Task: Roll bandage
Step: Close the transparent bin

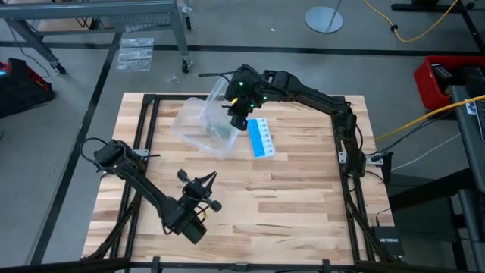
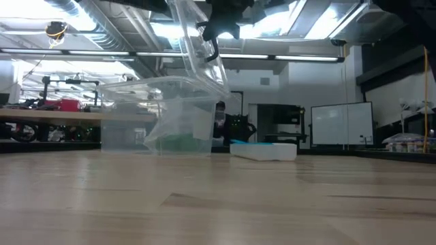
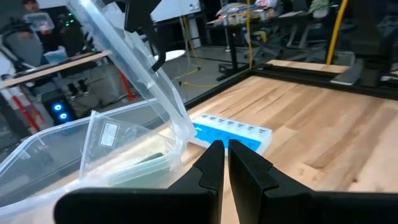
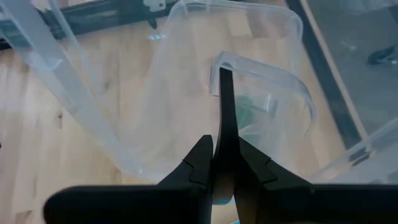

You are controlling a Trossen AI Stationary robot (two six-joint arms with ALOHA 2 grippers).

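While the right gripper (image 1: 237,114) hung over the far side of the table (image 1: 303,205), I had its jaws pinched shut on the raised lid (image 2: 197,47) of the clear plastic box (image 1: 198,125), tipping that lid up on its hinge. My left gripper (image 1: 198,184) waited near the front left of the table, fingers (image 3: 211,168) closed on nothing, pointed toward the box.

As for the bandage (image 2: 178,142), I could see it as a dark green patch lying low inside the box, with a clear wrapper beside it. It was not out on the wood yet. Just beside the box lay the blue-and-white pill organizer, flat on the table.

I judged the step in hand to be opening the box, well short of any rolling. To do it cleanly, I reckoned the lid wanted swinging right back so it stayed open, without dragging the light box. Only then would I send 1 gripper in for the green strip, steering clear of the wrapper.
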